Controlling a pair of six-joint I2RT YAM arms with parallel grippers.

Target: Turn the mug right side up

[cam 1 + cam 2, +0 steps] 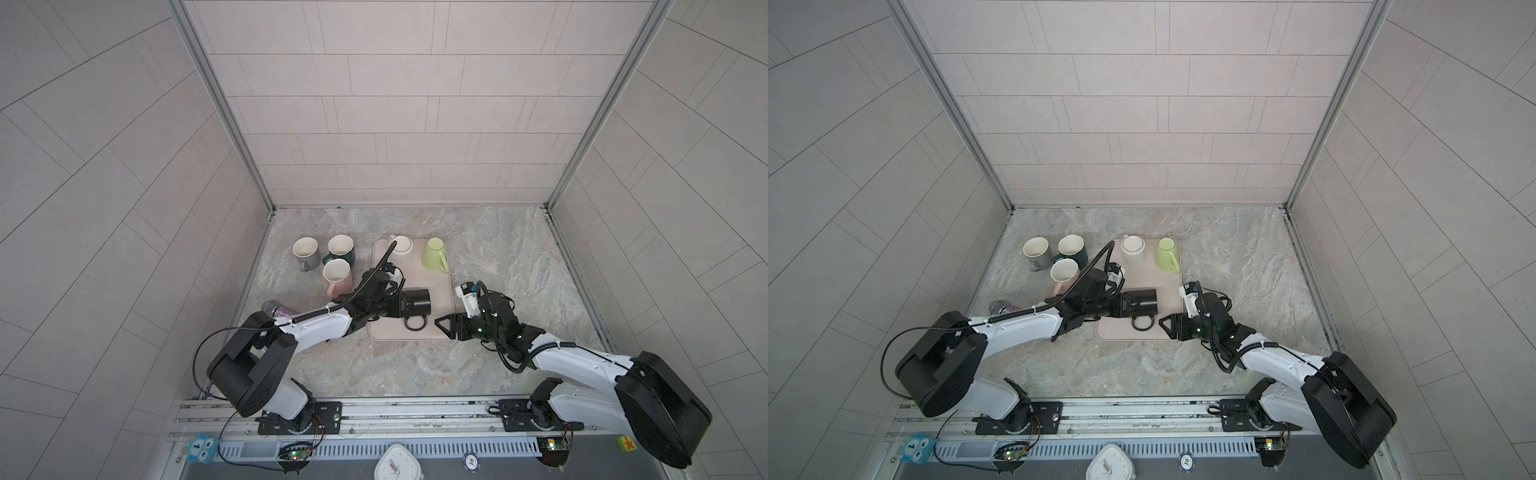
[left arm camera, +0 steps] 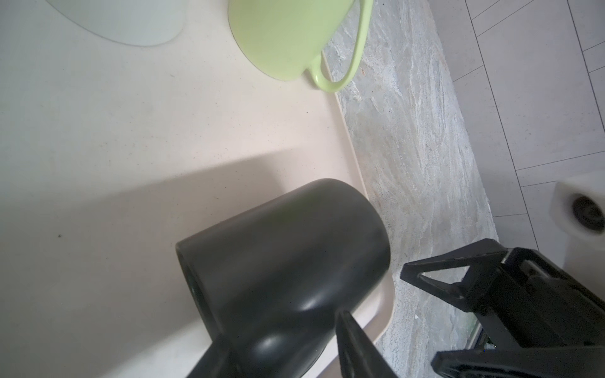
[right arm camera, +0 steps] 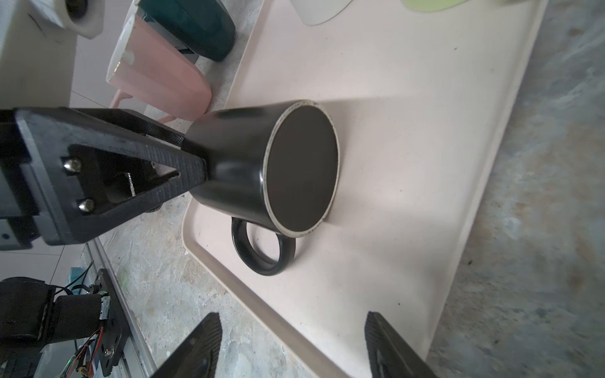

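Observation:
The black mug [image 1: 417, 303] [image 1: 1140, 305] lies on its side just above the beige tray [image 1: 440, 286] [image 1: 1169, 282]. Its flat base [image 3: 301, 170] faces right and its handle [image 3: 262, 248] hangs down toward the tray. My left gripper [image 1: 400, 306] [image 1: 1124, 306] [image 2: 278, 337] is shut on the mug's [image 2: 284, 258] left end, a finger on either side of the body. My right gripper [image 1: 441, 326] [image 1: 1165, 324] [image 3: 291, 315] stands open and empty over the tray's [image 3: 409, 131] front right corner, a short way from the mug.
A green mug [image 1: 434, 253] and a white mug [image 1: 402, 245] stand upside down at the tray's back. Grey [image 1: 305, 251], teal [image 1: 341, 248] and pink [image 1: 336, 274] mugs stand upright left of the tray. A glittery tumbler [image 1: 277, 309] lies under my left arm.

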